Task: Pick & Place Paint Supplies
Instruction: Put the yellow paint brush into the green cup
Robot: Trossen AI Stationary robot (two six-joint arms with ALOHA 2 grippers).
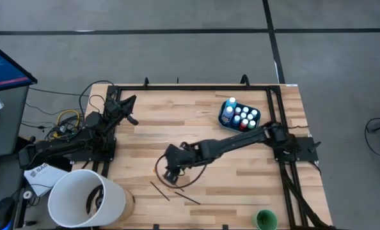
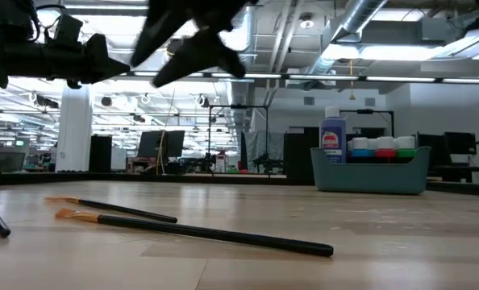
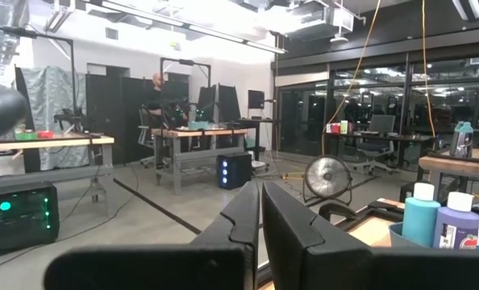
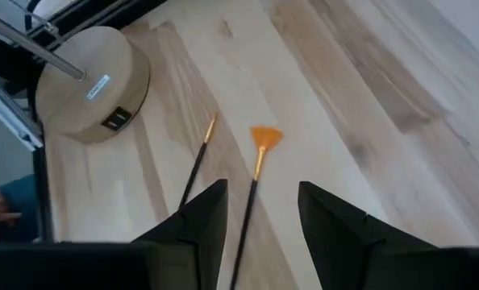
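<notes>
Near edge of worktop (image 1: pixel 241 185): three brushes (image 1: pixel 177 190) lie loose on the wood, none collected yet. Right pincer (image 4: pixel 260 205) hovers directly above them, fingers apart, empty; the fan-tipped brush (image 4: pixel 258 165) sits between its fingers in the wrist view, a thinner brush (image 4: pixel 197 161) just beside. Farther back: teal tub (image 1: pixel 228 121) holds the paint bottles (image 1: pixel 243 116), apparently sorted. Left pincer (image 3: pixel 260 221) parked at far left, fingers together. Judgement: bottles done, brushes remain.
</notes>
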